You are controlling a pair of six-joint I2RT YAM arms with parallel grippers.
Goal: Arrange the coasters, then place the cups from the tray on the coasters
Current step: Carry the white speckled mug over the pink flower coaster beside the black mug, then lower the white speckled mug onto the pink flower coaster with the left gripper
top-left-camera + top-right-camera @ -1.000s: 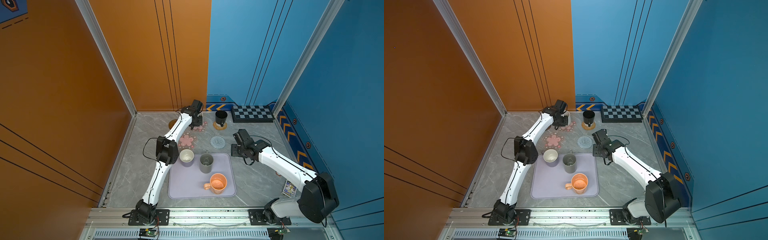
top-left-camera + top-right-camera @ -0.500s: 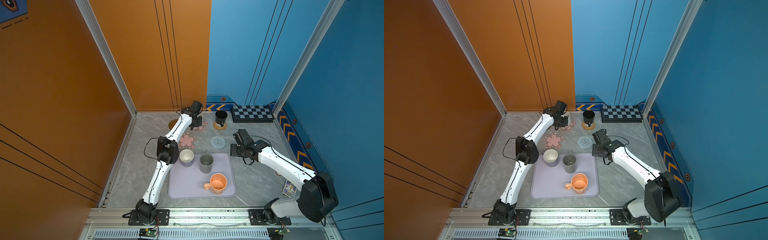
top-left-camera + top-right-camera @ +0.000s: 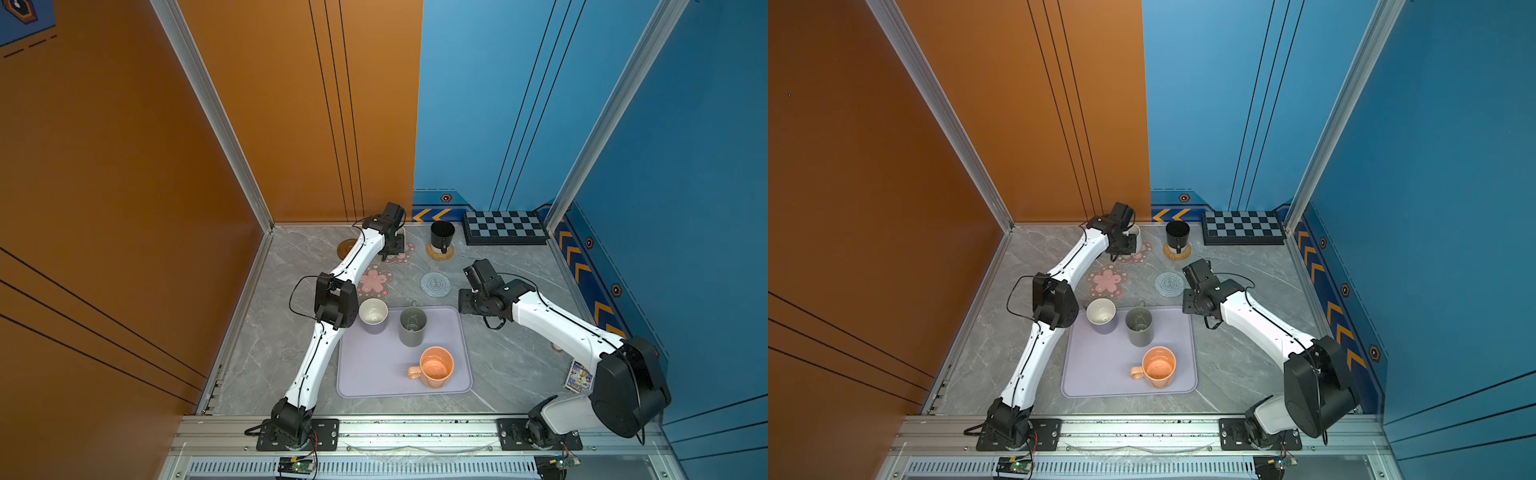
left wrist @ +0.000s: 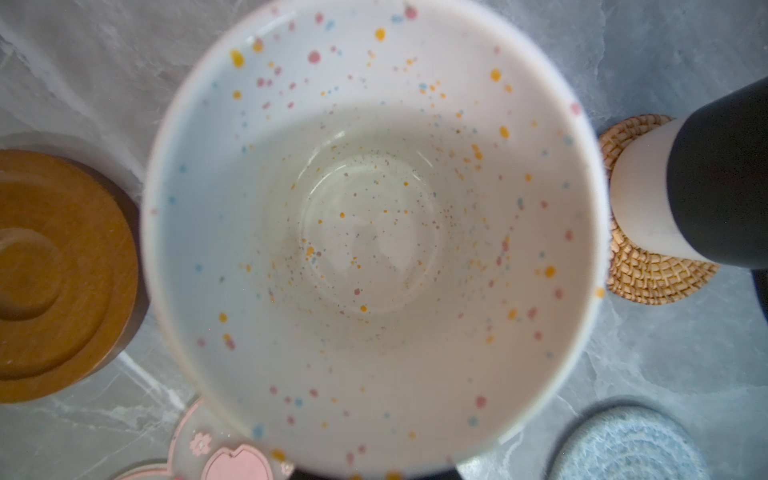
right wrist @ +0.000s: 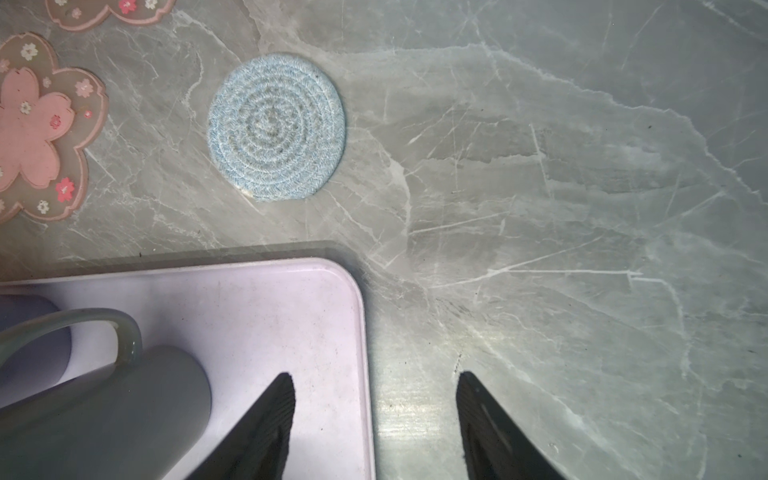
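My left gripper (image 3: 395,245) is at the back, shut on the white speckled cup (image 4: 374,232), which fills the left wrist view above a pink flower coaster (image 3: 1136,255); touching or not, I cannot tell. The black cup (image 3: 441,235) stands on the rattan coaster (image 3: 439,252). The wooden coaster (image 3: 347,248), second pink coaster (image 3: 376,280) and woven coaster (image 5: 276,126) lie bare. On the lavender tray (image 3: 374,374) stand the lavender cup (image 3: 373,315), grey cup (image 3: 412,326) and orange cup (image 3: 435,368). My right gripper (image 5: 374,399) hangs open over the tray's far right corner.
A black checkered board (image 3: 504,227) lies against the back wall at the right. A small printed card (image 3: 579,376) sits by the right arm's base. Orange and blue walls close in the marble table on three sides.
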